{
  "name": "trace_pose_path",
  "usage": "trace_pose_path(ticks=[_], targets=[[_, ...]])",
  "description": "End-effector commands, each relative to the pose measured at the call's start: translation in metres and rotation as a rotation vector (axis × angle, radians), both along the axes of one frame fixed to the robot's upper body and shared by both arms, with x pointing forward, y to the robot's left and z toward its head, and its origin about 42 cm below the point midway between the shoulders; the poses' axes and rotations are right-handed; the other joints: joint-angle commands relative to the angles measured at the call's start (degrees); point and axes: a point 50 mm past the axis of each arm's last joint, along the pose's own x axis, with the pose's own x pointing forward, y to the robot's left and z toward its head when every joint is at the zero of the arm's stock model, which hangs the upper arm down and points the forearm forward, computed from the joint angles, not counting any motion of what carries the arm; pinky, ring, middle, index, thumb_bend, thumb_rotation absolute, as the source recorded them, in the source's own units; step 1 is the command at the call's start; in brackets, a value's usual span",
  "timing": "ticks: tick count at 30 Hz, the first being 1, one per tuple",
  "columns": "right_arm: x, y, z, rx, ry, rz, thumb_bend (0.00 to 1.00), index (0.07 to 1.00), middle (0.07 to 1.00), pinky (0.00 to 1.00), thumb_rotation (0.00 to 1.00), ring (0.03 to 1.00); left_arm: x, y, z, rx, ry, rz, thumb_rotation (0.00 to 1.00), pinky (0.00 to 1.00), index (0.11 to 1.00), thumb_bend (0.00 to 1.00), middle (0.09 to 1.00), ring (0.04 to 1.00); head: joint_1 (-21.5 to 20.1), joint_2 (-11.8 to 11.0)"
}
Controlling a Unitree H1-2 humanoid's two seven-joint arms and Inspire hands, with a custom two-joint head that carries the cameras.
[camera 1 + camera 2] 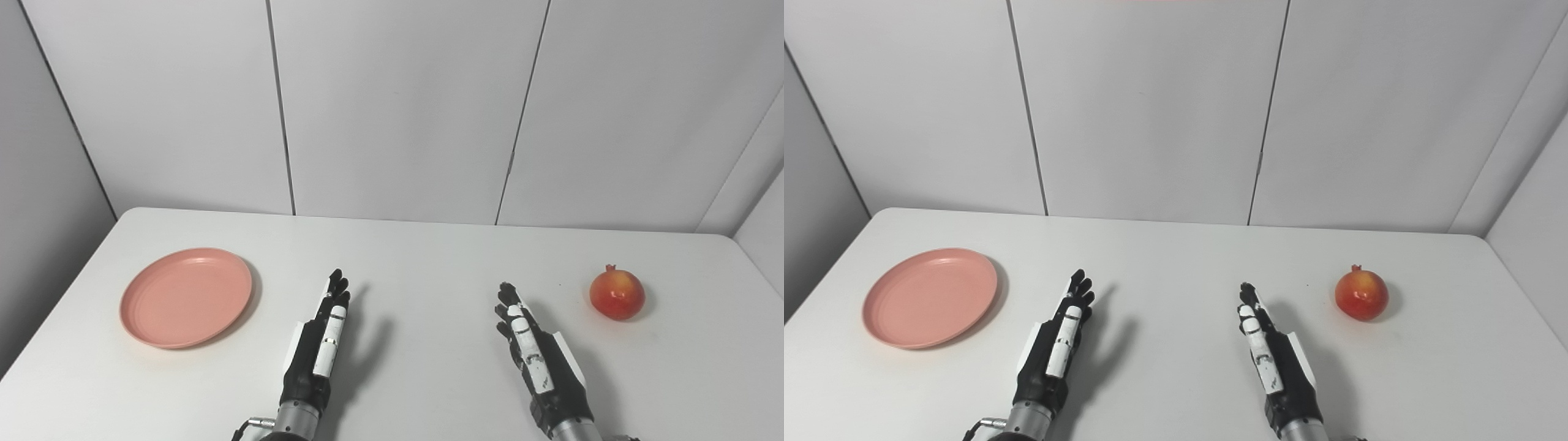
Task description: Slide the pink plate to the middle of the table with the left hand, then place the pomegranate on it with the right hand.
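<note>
An empty pink plate (186, 297) lies flat on the left part of the white table (422, 257). A red-yellow pomegranate (617, 293) stands on the right part, crown up. My left hand (320, 343) hovers near the front edge, right of the plate and apart from it, fingers straight and holding nothing. My right hand (534, 355) is held the same way, left of the pomegranate with a clear gap to it, open and edge-on to the camera. The stretch of table between the two hands is bare.
White wall panels (398, 104) rise directly behind the table's far edge. Grey side walls close in at the left and right. The table's rounded far corners show at both sides.
</note>
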Motion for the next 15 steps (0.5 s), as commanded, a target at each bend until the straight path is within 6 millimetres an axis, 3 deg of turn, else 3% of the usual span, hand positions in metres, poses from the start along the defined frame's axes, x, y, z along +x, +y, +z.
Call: trace_pose_path(ticks=[1, 14, 15], targets=[[0.0029, 0.0029, 0.0144, 0.004, -0.086, 0.004, 0.19, 0.974, 0.991, 0.97, 1.0, 0.98, 0.0046, -0.0015, 0.0073, -0.003, -0.032, -0.012, 1.0, 1.0, 0.998, 0.42, 1.0, 0.993, 0.0, 0.1], [0.0028, 0.0024, 0.0138, 0.007, -0.086, 0.002, 0.2, 0.973, 0.991, 0.97, 1.0, 0.981, 0.004, -0.0024, 0.0073, 0.001, -0.038, -0.02, 1.0, 1.0, 1.0, 0.42, 1.0, 0.996, 0.6, 0.0], [0.0024, 0.0013, 0.0142, 0.008, -0.085, 0.001, 0.2, 0.973, 0.991, 0.97, 1.0, 0.981, 0.0039, -0.0039, 0.0074, 0.003, -0.038, -0.019, 1.0, 1.0, 1.0, 0.42, 1.0, 0.996, 2.5, -0.2]])
